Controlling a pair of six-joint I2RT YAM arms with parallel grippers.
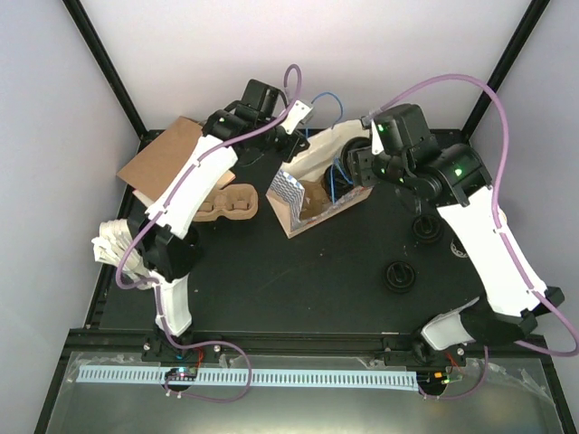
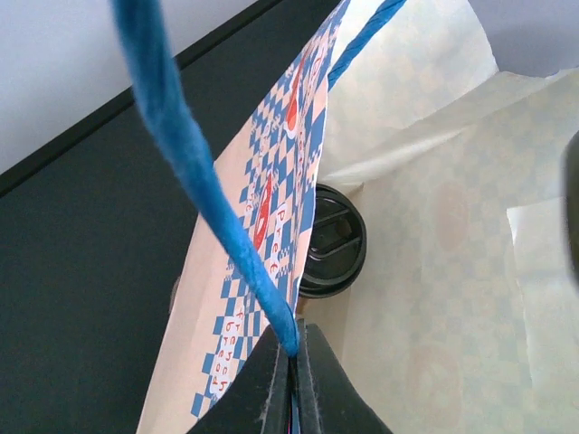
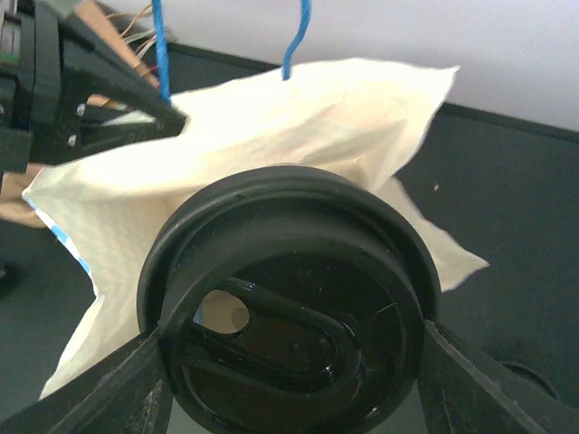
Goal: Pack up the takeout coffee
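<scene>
**A:** Where is our coffee?

**B:** The lidded cup (image 3: pixel 289 334) hangs in our right gripper (image 3: pixel 294 389), just above the mouth of the paper bag (image 2: pixel 425 271). The jaws stand wide apart but press on the cup from both sides, close under the black lid (image 3: pixel 271 217), so we have it.

**A:** How do we expect it to handle?

**B:** We judge it light and easily crushed. A paper wall dents under a hard squeeze. The lid is stiffer, but it looks glossy and probably slippery. The best hold is where we are, just below the lid's rim, where the wall is braced and the rim stops the cup sliding through. We cannot tell whether it is full, so we treat it as spillable and carry it upright.

**A:** And the others?

**B:** A second cup (image 2: pixel 333 240) sits low inside the bag, toward its right end. Two more cups (image 1: pixel 427 228) (image 1: pixel 399 274) stand on the table (image 1: pixel 298 280) to the right of the bag, apart from it.

**A:** What about the bag?

**B:** It is thin and floppy, and likely to fold in on itself. Our left gripper (image 2: pixel 294 371) is clamped fully shut on the blue handle (image 2: pixel 181 154) at the bag's rim, holding that side up so the mouth gapes.
</scene>
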